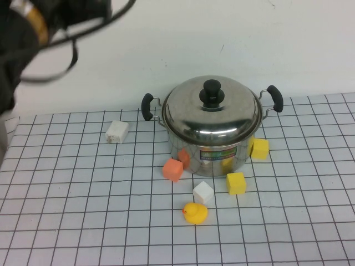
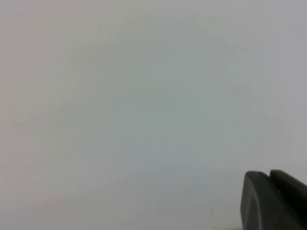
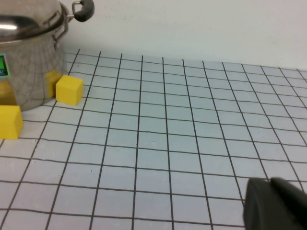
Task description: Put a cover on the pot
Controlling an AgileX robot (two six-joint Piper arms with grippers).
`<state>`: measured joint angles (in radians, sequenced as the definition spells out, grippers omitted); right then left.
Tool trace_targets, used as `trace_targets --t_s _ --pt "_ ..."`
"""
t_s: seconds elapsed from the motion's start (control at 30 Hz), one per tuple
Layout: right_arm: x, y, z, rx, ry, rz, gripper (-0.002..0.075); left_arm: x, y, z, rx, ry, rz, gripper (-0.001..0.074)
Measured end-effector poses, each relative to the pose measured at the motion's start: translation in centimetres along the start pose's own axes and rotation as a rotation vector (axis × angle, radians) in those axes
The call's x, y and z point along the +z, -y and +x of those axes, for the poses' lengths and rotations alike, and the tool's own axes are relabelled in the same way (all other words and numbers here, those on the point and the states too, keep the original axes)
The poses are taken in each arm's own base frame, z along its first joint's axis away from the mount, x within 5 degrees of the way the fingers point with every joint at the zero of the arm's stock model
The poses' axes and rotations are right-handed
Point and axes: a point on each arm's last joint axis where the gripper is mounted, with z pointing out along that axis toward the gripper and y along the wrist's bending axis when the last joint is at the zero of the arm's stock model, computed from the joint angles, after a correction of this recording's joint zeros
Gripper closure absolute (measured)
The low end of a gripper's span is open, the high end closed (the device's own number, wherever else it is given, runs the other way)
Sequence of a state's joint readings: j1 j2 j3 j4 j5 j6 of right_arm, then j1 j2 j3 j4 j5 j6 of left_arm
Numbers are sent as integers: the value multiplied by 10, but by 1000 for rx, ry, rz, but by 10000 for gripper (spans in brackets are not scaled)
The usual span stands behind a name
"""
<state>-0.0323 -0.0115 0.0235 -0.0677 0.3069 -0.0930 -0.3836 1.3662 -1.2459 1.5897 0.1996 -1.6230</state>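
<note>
The shiny steel pot (image 1: 213, 152) with black side handles and a green-yellow label stands at the middle back of the table. The domed steel lid (image 1: 213, 116) with a black knob (image 1: 211, 91) sits on it, closing it. The pot also shows in the right wrist view (image 3: 26, 72), with the lid's edge (image 3: 29, 24) on top. My left gripper (image 2: 269, 175) is raised at the far left, facing a blank wall, fingers together and empty. My right gripper (image 3: 270, 182) hovers low over the table to the right of the pot, fingers together and empty; it is out of the high view.
Around the pot lie a white block (image 1: 117, 132), an orange block (image 1: 173, 169), a second white block (image 1: 203, 192), two yellow blocks (image 1: 236, 183) (image 1: 259, 148) and a yellow duck (image 1: 195, 213). The left arm (image 1: 22, 33) fills the top left corner.
</note>
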Motion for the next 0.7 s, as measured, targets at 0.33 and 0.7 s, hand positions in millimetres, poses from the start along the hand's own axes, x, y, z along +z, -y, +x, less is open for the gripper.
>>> trace_targets --t_s 0.33,0.7 --pt "0 0 0 0 0 0 717 -90 -23 75 -123 -154 -14 736" --pt "0 0 0 0 0 0 717 -180 -45 107 -174 -52 -3 736"
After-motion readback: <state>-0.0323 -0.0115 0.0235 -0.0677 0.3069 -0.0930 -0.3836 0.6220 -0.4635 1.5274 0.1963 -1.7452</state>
